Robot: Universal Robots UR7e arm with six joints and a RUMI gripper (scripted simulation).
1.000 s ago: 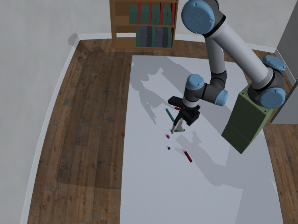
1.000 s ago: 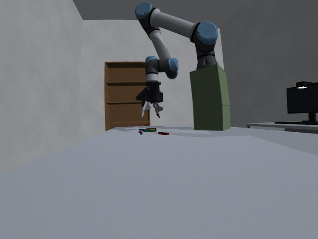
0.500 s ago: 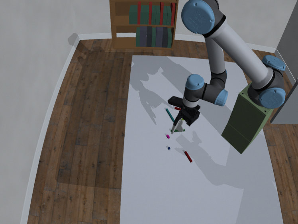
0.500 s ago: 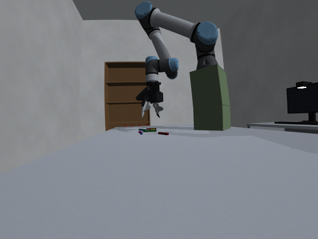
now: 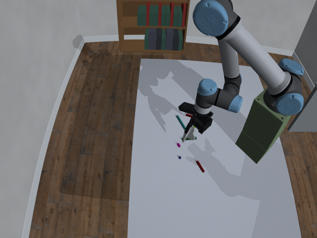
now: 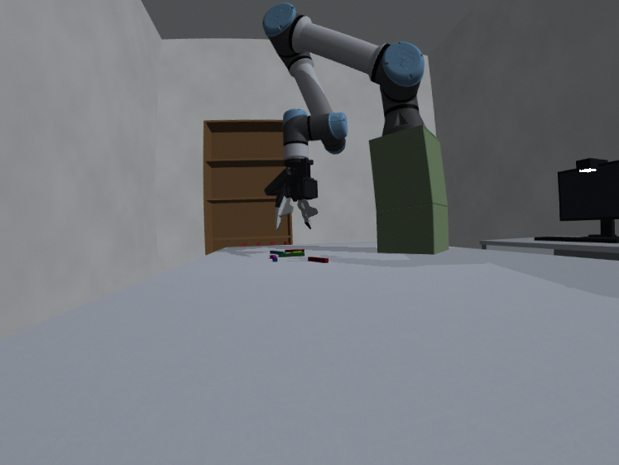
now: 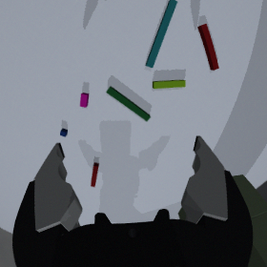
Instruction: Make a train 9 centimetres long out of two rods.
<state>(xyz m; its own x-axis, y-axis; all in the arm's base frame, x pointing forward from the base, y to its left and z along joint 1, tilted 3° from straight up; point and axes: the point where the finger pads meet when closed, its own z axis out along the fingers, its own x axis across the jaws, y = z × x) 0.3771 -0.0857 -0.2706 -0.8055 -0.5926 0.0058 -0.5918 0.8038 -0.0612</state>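
Observation:
My gripper (image 7: 129, 140) is open and empty, hanging above the table over the cluster of rods; it also shows in the top view (image 5: 188, 134) and the exterior view (image 6: 293, 224). In the wrist view the green rod (image 7: 128, 103) lies flat ahead of the fingers, with the lime rod (image 7: 169, 84) just beyond it. The turquoise rod (image 7: 161, 33) and a red rod (image 7: 208, 47) lie farther off. The magenta rod (image 7: 84, 99) and blue rod (image 7: 63, 133) lie to the left, apart from each other. A second red rod (image 7: 94, 174) lies near the left finger. No two rods touch end to end.
The arm's green pedestal (image 5: 258, 128) stands at the table's right side. A bookshelf (image 5: 153, 25) stands against the back wall beyond the table. A monitor (image 6: 590, 194) sits on a separate desk to the right.

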